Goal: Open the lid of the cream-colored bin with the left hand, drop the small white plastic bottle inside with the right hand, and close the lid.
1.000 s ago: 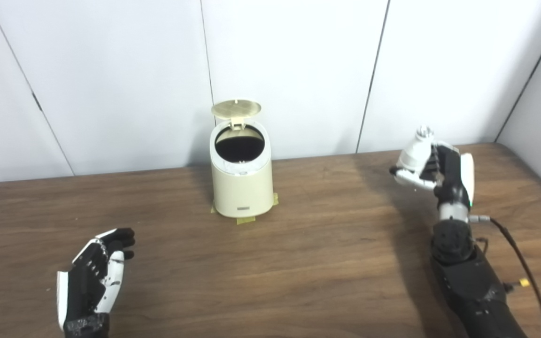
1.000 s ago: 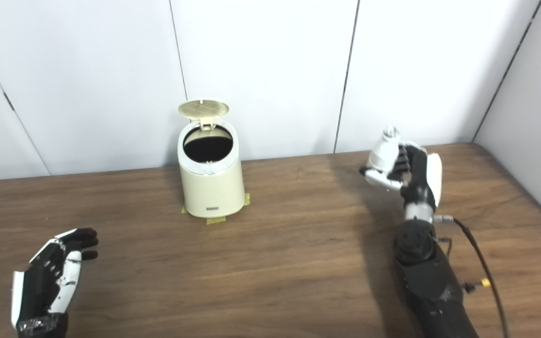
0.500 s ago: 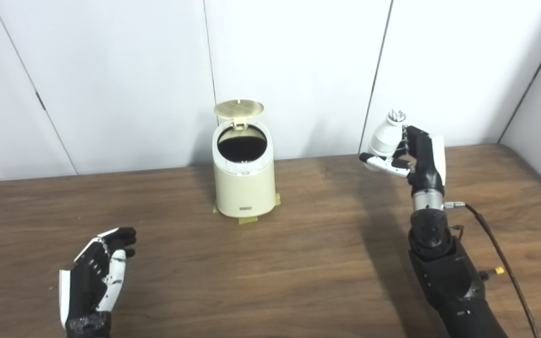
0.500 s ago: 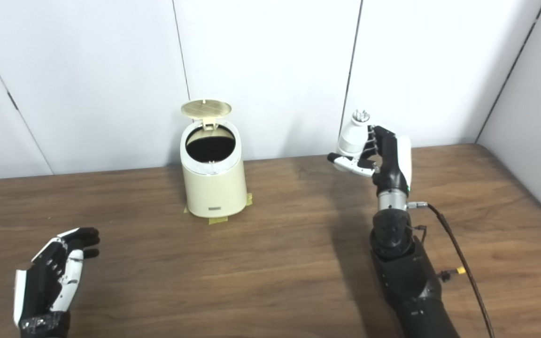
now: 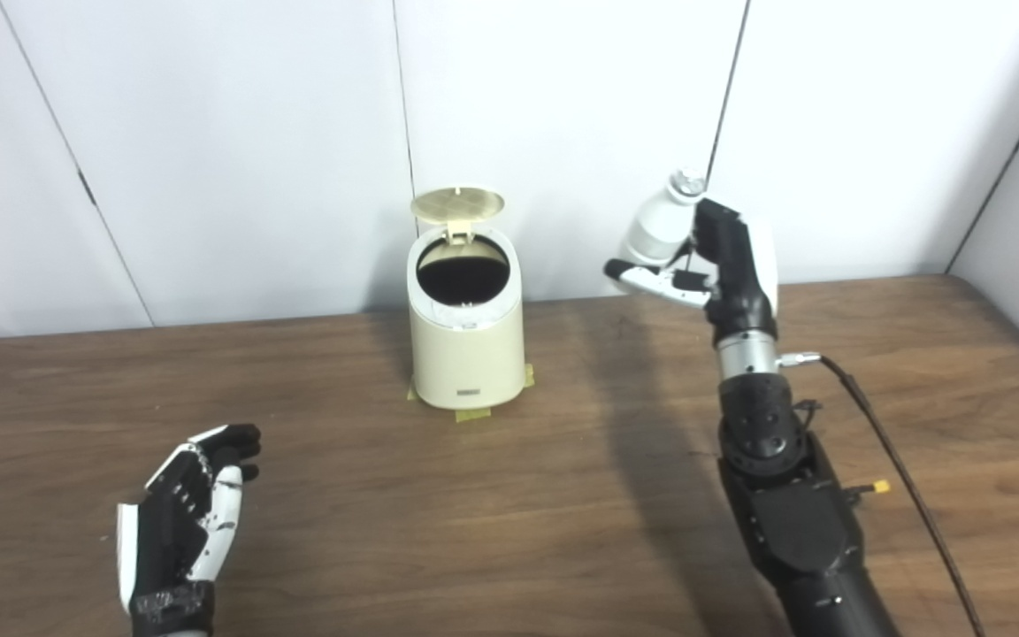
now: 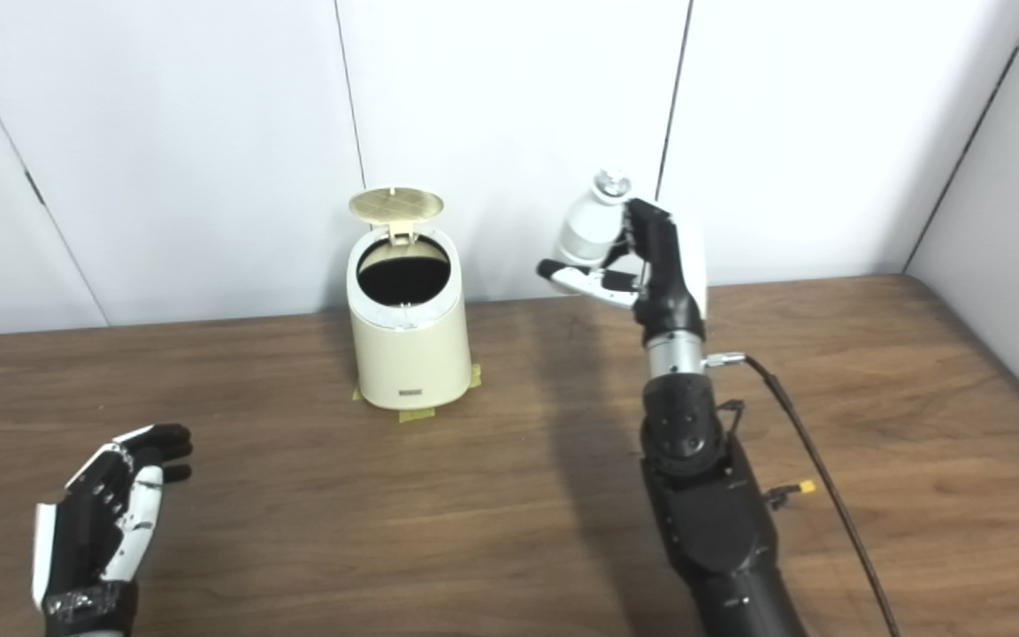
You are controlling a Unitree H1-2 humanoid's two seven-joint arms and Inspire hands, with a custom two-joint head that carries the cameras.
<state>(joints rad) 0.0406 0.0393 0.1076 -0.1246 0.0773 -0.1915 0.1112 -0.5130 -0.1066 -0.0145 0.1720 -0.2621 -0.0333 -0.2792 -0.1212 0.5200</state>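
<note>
- Left hand (image 5: pixel 180 522) is low and near the front edge of the table (image 5: pixel 509 531), well to the left of the bin and nearer to the robot. Its fingers are apart and it holds nothing. It is well apart from the bin.
- Bin (image 5: pixel 467 341), cream-colored, stands upright at the back of the table on strips of tape (image 5: pixel 472 412). Its lid (image 5: pixel 457 203) is tipped up at the back of the rim, so the dark mouth is open upward.
- Bottle (image 5: pixel 656 232), small and white, is in the air to the right of the bin, higher than the bin's rim and well apart from it. Its long axis is almost upright, with the cap leaning a little to the right.
- Right hand (image 5: pixel 704 261) is clamped around the bottle, thumb under it, forearm reaching forward over the table with a gentle upward slant. This hand is much nearer to the bin than the left one. I judge the next move must carry the bottle leftward until it is over the mouth.
</note>
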